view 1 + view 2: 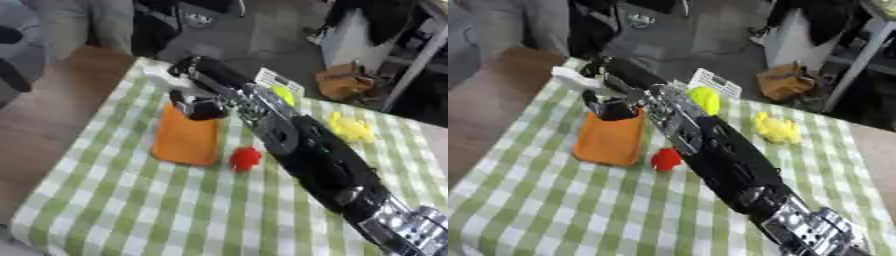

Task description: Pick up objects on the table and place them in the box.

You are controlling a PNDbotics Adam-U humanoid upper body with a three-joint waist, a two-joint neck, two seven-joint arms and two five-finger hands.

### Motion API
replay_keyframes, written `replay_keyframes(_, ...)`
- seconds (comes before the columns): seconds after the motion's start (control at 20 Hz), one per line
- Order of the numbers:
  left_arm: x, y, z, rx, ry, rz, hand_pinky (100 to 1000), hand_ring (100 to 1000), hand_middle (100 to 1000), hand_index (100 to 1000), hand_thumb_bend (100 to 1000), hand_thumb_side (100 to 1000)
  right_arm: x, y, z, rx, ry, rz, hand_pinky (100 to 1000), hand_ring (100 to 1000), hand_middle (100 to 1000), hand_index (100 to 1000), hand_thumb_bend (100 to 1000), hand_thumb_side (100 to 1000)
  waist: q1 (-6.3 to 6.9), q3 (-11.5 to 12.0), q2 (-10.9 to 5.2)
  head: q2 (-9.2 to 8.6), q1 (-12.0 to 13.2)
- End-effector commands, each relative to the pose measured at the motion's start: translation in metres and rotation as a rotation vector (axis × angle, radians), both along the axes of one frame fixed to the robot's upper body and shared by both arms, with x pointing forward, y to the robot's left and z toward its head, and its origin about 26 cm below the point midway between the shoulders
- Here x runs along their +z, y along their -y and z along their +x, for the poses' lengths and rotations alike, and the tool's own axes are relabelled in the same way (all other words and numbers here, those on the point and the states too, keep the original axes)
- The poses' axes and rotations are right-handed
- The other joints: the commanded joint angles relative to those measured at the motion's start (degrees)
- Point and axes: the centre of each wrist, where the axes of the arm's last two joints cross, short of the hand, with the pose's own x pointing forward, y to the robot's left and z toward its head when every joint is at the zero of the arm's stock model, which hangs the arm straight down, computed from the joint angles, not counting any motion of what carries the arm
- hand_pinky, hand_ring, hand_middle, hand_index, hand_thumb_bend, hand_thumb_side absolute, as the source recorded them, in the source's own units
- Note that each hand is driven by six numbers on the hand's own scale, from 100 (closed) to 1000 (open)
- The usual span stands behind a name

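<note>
Right arm (306, 145) is stretched diagonally across the table (131, 210) from 5 o'clock toward 11 o'clock. Right hand (203, 107) is positioned at the far end of the orange box (185, 137), over its top edge; fingers are seen pointing down, but whether they are released or clenched around anything cannot be told, blur too heavy. A white object (570, 79) is seen just beyond the hand at 11 o'clock, near the table's far edge.

Red object (246, 158) is located on the checked cloth just beside the box, at its 4 o'clock, between box and arm. Yellow-green object (705, 99) is partly hidden behind the arm at 12 o'clock. Yellow object (351, 127) is seen at 2 o'clock on the far side of the arm, well apart from the box.
</note>
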Motion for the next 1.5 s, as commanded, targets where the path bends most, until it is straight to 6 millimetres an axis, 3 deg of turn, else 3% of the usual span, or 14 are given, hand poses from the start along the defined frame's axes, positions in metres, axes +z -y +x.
replay_keyframes(0.05,0.009,0.002,-0.004,-0.017,0.040,-0.005,432,706,809,793,246,879,0.002,0.008,0.005,-0.018,0.008,0.001,100,348,635,733,100,141,-0.53,0.13,0.84,-0.68,-0.55)
replay_keyframes(0.7,0.011,0.005,-0.004,-0.029,0.050,-0.010,425,704,810,793,238,892,-0.050,0.026,0.023,-0.078,-0.130,-0.063,100,388,664,747,100,113,-1.14,1.00,2.96,-0.99,-1.50)
replay_keyframes(0.85,0.011,0.006,-0.004,-0.037,0.051,-0.009,423,701,811,792,236,896,-0.047,0.028,0.025,-0.098,-0.102,-0.076,100,402,666,748,100,123,-1.29,1.33,3.20,-1.22,-1.73)
replay_keyframes(0.9,0.011,0.008,-0.005,-0.043,0.053,-0.008,422,701,811,792,235,897,-0.038,0.031,0.026,-0.116,-0.067,-0.074,107,409,670,750,100,126,-1.43,1.64,3.41,-1.42,-2.00)
replay_keyframes(0.95,0.012,0.008,-0.005,-0.049,0.054,-0.007,422,701,811,792,234,897,-0.030,0.032,0.026,-0.134,-0.033,-0.070,120,421,683,753,100,213,-1.55,1.86,3.56,-1.57,-2.19)
replay_keyframes(1.0,0.012,0.009,-0.005,-0.054,0.055,-0.006,422,701,811,792,234,898,-0.021,0.032,0.026,-0.153,0.002,-0.067,123,423,675,753,100,121,-1.69,2.08,3.71,-1.73,-2.39)
replay_keyframes(1.2,0.013,0.012,-0.005,-0.070,0.059,-0.003,421,700,811,792,233,900,-0.006,0.030,0.023,-0.225,0.108,-0.073,156,453,688,762,100,120,-2.09,2.68,4.08,-2.07,-2.81)
replay_keyframes(1.3,0.013,0.012,-0.006,-0.075,0.061,-0.002,422,700,811,793,234,900,-0.006,0.028,0.022,-0.250,0.143,-0.087,248,517,729,792,100,100,-2.35,2.78,4.25,-2.14,-3.01)
replay_keyframes(1.35,0.014,0.012,-0.006,-0.077,0.063,-0.002,422,700,811,793,234,900,-0.009,0.027,0.022,-0.257,0.157,-0.097,248,517,729,792,100,100,-2.47,2.82,4.33,-2.17,-3.09)
replay_keyframes(1.45,0.014,0.013,-0.006,-0.080,0.064,-0.001,422,700,811,793,233,900,-0.019,0.025,0.022,-0.260,0.173,-0.123,375,600,769,828,100,100,-2.61,2.89,4.44,-2.15,-3.15)
replay_keyframes(1.5,0.014,0.013,-0.006,-0.081,0.065,-0.001,422,700,811,793,235,899,-0.024,0.024,0.023,-0.253,0.172,-0.143,477,665,806,857,100,180,-2.66,2.90,4.45,-2.13,-3.20)
